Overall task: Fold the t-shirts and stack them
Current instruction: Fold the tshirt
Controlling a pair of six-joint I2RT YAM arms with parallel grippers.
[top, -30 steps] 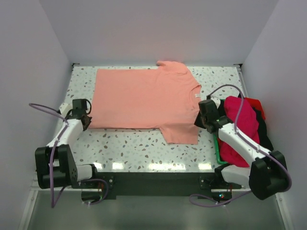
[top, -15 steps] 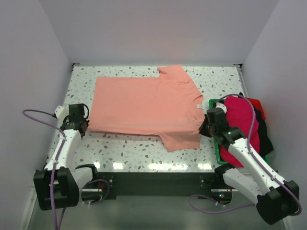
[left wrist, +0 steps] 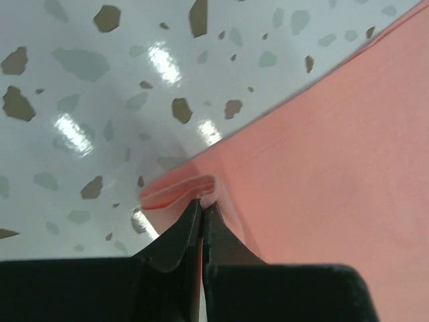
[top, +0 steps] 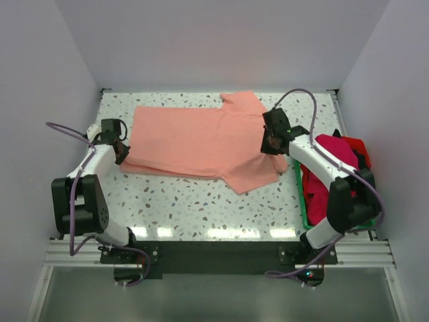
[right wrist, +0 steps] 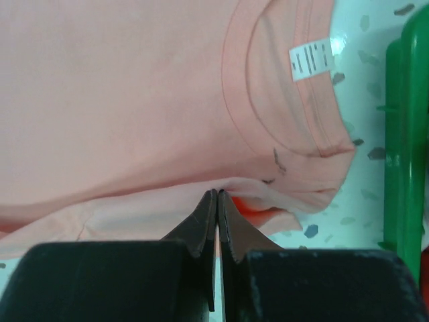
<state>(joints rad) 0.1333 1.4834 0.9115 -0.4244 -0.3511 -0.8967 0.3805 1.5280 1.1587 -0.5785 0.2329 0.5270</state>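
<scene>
salmon-pink shirt (top: 201, 137) flat on worktop (top: 201, 204), long axis left-right; left fingers (left wrist: 200, 209) pinch its near hem corner, right fingers (right wrist: 213, 201) pinch the near edge by the collar, so the fold likely goes away from the bases

- One salmon-pink t-shirt (top: 201, 137).
- Three more t-shirts showing in the heap at right: one magenta t-shirt (top: 330, 146), one red t-shirt (top: 353, 143), one black t-shirt (top: 366, 165).
- One green tray (top: 301, 201).
- One speckled table (top: 194, 204).
- Two robot arms: left arm (top: 96, 164), right arm (top: 315, 157).
- Two purple cables (top: 64, 127).
</scene>
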